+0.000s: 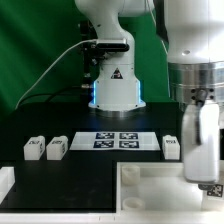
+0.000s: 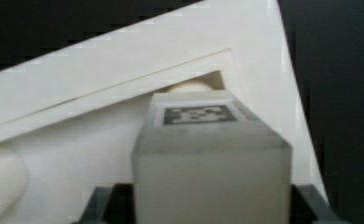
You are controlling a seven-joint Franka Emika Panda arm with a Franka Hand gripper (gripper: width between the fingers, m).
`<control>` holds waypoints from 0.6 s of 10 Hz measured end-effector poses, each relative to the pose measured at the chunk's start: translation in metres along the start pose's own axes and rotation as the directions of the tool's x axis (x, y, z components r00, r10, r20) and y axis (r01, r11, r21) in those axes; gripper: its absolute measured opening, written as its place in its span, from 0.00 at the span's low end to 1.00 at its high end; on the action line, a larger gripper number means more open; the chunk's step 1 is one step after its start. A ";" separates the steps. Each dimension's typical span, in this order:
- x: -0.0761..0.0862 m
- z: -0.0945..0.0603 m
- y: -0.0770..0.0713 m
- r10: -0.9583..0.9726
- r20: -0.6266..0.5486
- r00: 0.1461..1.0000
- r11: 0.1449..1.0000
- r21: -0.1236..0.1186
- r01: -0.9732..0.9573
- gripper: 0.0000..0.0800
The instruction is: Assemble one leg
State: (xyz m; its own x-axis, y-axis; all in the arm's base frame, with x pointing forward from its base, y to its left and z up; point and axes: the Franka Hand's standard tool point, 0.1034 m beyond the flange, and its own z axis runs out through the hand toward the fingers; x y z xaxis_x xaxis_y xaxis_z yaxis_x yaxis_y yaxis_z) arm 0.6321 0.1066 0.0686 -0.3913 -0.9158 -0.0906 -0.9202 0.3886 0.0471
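So what we've got here is the big white tabletop (image 1: 150, 185) with the raised rim sitting at the front of the black table (image 1: 70, 175), and as far as we can see nothing loose is lying inside that rim, just the arm's load coming over it. The arm hangs down on the exterior view's right, wrist pointing pretty much straight down, and the gripper (image 1: 203, 170) has its fingers clamped on a leg (image 1: 200, 140), held upright above the tabletop's corner region. In the wrist view that same leg (image 2: 205, 160) fills the middle, tag facing the camera (nice and readable as a tag, not as a code), with the dark fingers (image 2: 104, 205) pinching its sides and the tabletop's corner (image 2: 214, 60) right behind it. We can't tell whether the leg's far end is touching the tabletop, since the leg itself hides that spot. Further back we see three more legs: two side by side (image 1: 34, 148) (image 1: 57, 148) on the exterior view's left, one (image 1: 171, 147) just left of the arm, and the marker board (image 1: 120, 139) lying flat between them.
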 end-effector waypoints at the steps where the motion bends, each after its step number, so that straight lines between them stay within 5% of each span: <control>1: 0.000 0.000 0.000 0.022 -0.001 1.000 1.000 -0.001 -0.022 0.37; 3: 0.001 0.000 0.001 -0.010 -0.005 1.000 1.000 -0.005 0.010 0.37; 4: 0.001 0.001 0.001 -0.014 -0.006 1.000 1.000 -0.006 0.014 0.50; 5: 0.001 0.001 0.002 -0.042 -0.008 0.999 0.999 -0.006 0.042 0.50; 6: 0.000 0.003 0.004 -0.131 -0.010 0.991 0.991 -0.001 0.131 0.67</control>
State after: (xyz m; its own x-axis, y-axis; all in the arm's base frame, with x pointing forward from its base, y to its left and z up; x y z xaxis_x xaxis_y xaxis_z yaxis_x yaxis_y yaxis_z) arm 0.6287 0.1083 0.0656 -0.2672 -0.9598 -0.0863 -0.9636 0.2651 0.0354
